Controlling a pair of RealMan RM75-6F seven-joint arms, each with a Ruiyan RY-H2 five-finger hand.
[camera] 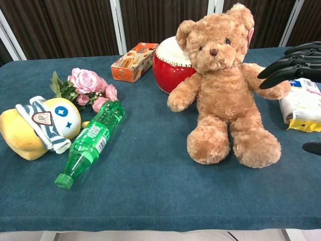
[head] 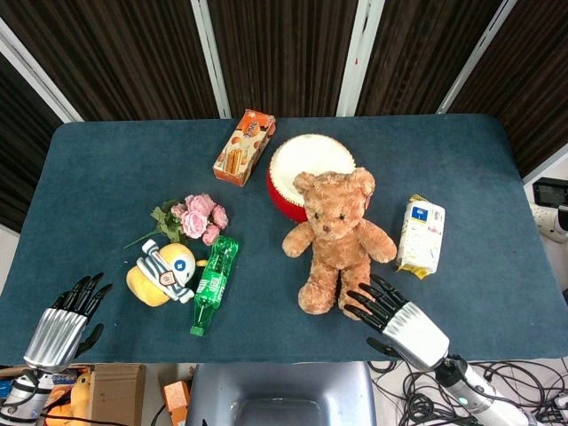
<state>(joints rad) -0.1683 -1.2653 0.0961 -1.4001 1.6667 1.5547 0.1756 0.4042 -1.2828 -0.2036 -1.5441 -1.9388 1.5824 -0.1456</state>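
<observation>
A brown teddy bear [head: 337,235] [camera: 225,85] sits upright at the table's middle, in front of a red drum [head: 306,169] [camera: 173,63]. My right hand [head: 399,327] [camera: 296,65] hovers open at the near edge, just right of the bear's feet, holding nothing. My left hand [head: 64,319] is open at the near left corner, fingers spread, empty; the chest view does not show it. A yellow plush duck [head: 164,273] [camera: 35,128] and a green bottle [head: 213,284] [camera: 93,140] lie nearest to it.
Pink flowers [head: 195,217] [camera: 85,83] lie behind the duck. An orange snack box [head: 243,146] [camera: 134,61] sits at the back beside the drum. A white and yellow packet [head: 421,235] [camera: 303,103] lies right of the bear. The blue tablecloth [head: 106,169] covers the table.
</observation>
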